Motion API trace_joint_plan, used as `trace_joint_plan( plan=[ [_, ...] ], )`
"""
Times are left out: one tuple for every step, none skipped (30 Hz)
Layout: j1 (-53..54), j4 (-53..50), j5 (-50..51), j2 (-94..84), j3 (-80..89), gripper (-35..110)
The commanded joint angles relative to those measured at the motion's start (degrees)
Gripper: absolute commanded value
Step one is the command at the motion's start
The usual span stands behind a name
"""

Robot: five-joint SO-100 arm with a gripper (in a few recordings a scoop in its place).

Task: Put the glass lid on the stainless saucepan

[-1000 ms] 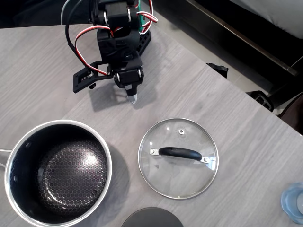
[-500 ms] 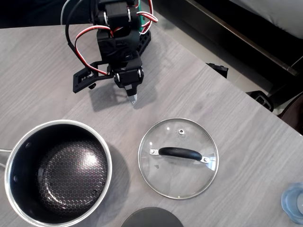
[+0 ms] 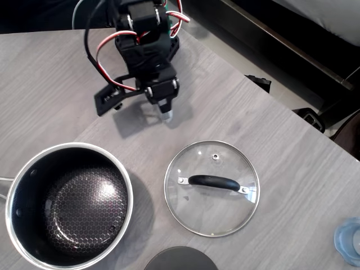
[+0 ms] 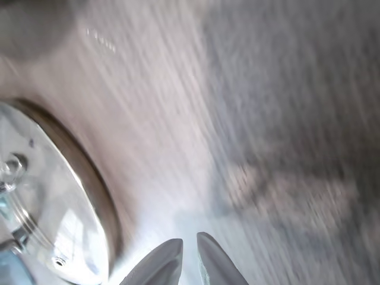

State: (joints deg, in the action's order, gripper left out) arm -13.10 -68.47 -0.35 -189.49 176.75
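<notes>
hand (image 3: 166, 115) closed above table, near glass lid (image 3: 212, 188).

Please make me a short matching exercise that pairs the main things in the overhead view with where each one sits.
Things:
1. glass lid
2. stainless saucepan
3. pincer
4. dark grey disc

Places in the overhead view:
A. lower left of the table, open and uncovered
B. bottom edge, partly cut off by the frame
C. lying flat on the table, right of centre, handle up
D. above the table near the top, fingers close together, holding nothing

Pairs: 1-C, 2-A, 3-D, 4-B
</notes>
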Motion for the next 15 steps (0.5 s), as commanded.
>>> trace_joint_plan(
  plan=[
    [2.02, 4.57, -0.97, -1.67, -5.54, 0],
    [2.11, 5.71, -0.97, -1.67, -8.17, 0],
    [2.20, 7.38, -0.53, -1.32, -10.99, 0],
    [1.76, 9.76, 0.26, 0.18, -13.89, 0],
    [0.97, 12.39, 1.49, 3.60, -17.49, 0],
    [0.09, 14.50, 3.60, 9.23, -22.32, 0],
    [-1.41, 15.03, 5.45, 16.79, -28.56, 0],
    [-2.64, 14.50, 7.03, 25.05, -35.95, 0],
    [-3.69, 13.01, 8.79, 33.75, -43.86, 0],
    [-4.48, 11.25, 10.81, 41.92, -51.33, 0],
    [-5.45, 9.40, 12.39, 49.48, -58.80, 0],
    [-6.33, 7.38, 14.15, 56.60, -65.48, 0],
    [-7.29, 4.92, 15.82, 63.37, -72.25, 0],
    [-8.00, 2.37, 17.58, 69.61, -78.66, 0],
    [-8.61, -0.35, 19.51, 75.85, -84.81, 0]
  ],
)
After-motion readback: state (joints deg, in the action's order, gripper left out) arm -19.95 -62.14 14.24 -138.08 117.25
